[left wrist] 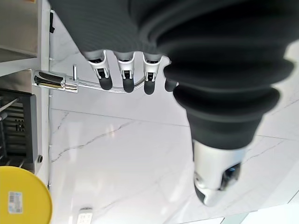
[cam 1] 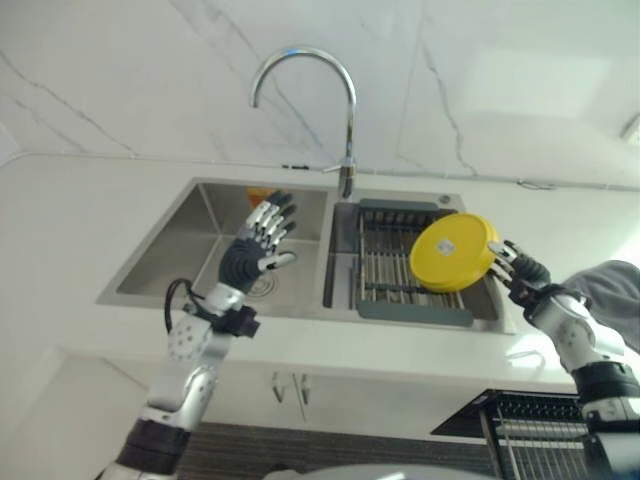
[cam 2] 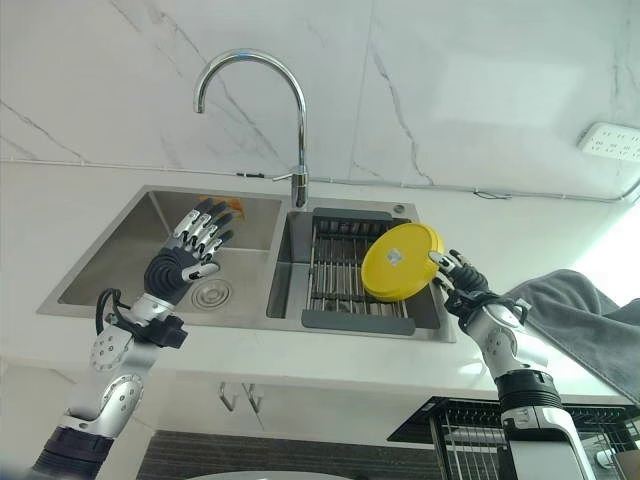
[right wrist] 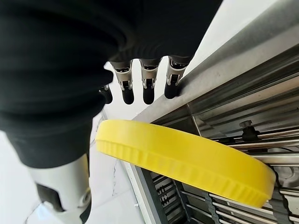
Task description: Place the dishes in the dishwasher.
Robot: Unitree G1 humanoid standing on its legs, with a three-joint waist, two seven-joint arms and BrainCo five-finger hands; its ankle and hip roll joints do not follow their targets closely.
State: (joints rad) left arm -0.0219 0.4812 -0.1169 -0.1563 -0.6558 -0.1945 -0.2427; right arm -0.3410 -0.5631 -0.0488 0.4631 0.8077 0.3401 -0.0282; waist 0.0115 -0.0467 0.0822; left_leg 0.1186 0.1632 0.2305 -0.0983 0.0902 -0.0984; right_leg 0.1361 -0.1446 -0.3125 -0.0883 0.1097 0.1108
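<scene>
Nearest me, at the lower right of the head views, the dishwasher rack shows its dark wire grid below the white desk edge.

My right hand is raised over the desk at the right rim of the sink; my fingers and thumb are open at the edge of the yellow dish. The dish is tilted on edge, its underside with a small label facing me, resting in the rack in the right basin. My right wrist view adds what the head views lack: the dish's ribbed rim seen side-on, my fingers above it, the thumb below it.

Under the dish, the drying rack sits in the right basin, grey frame with metal bars.

My left hand is up over the left basin of the double sink, fingers spread and straight, holding nothing. Its wrist view shows the fingertips lined up before the faucet and a corner of the dish.

Beyond, an orange item lies at the back of the left basin; I cannot tell what it is. The chrome gooseneck faucet rises between the basins against the marble wall. The right eye view catches a wall socket at far right.
</scene>
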